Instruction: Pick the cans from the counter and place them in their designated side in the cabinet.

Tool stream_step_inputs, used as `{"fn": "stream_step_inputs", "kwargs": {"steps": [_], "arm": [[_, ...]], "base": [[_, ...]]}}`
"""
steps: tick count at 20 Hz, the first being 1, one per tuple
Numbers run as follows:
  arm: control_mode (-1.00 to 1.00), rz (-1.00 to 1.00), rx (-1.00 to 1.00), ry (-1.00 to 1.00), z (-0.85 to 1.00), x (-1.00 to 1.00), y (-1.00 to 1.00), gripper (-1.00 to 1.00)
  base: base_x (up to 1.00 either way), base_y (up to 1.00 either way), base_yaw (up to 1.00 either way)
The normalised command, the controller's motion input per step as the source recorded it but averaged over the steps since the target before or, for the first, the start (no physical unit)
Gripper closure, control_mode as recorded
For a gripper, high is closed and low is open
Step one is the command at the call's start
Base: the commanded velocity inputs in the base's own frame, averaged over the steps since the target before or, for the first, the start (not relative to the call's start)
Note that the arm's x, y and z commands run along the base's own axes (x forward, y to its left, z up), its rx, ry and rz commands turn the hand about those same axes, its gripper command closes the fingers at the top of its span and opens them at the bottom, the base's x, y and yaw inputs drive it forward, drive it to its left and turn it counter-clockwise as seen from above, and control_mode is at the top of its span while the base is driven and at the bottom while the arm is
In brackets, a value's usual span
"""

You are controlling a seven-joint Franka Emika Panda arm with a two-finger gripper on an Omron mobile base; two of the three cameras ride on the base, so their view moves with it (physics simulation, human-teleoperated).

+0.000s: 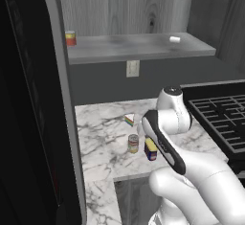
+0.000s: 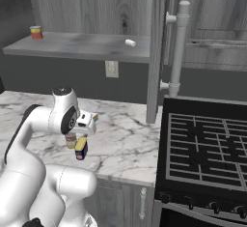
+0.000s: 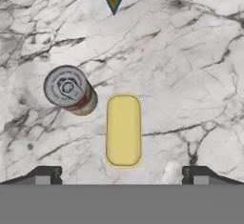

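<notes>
Left base view: black panel [image 1: 28, 99], nearest, fills the side and cuts off the counter [image 1: 103, 138] edge. White arm [image 1: 191, 171] covers the hand; round can [image 1: 133, 143] and boxy can [image 1: 150, 149] stand side by side on the counter just beside the arm's wrist, the boxy one partly behind it. Striped wedge [image 1: 129, 119] lies just beyond them. Stove grate [image 1: 220, 118] off to the far side. Cabinet [image 1: 139, 47] shelf above carries a red can [image 1: 71, 38] and a small white piece [image 1: 174, 39], too small to identify.

Right base view: boxy can hides a little of the round can [image 2: 71, 140]; boxy can [image 2: 81, 148] shows directly under the hand.

Hand view: gripper [image 3: 122, 175] spread wide, empty, touching nothing. Boxy can's yellow top lies between the fingertips [image 3: 45, 174], slightly ahead; round can just beside it; wedge tip farther ahead, cut off by the frame.
</notes>
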Motion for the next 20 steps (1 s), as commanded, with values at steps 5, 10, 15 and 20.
{"fn": "stream_step_inputs", "kwargs": {"steps": [5, 10, 15, 20], "arm": [[-1.00, 0.00, 0.00, 0.00, -0.13, 0.00, 0.00, -1.00], [-1.00, 0.00, 0.00, 0.00, -0.15, 0.00, 0.03, -1.00], [-1.00, 0.00, 0.00, 0.00, -0.15, 0.00, 0.03, -1.00], [-1.00, 0.00, 0.00, 0.00, -0.16, 0.00, 0.03, -1.00]], "base": [[0.00, 0.00, 0.00], [0.00, 0.00, 0.00], [0.00, 0.00, 0.00], [0.00, 0.00, 0.00]]}}
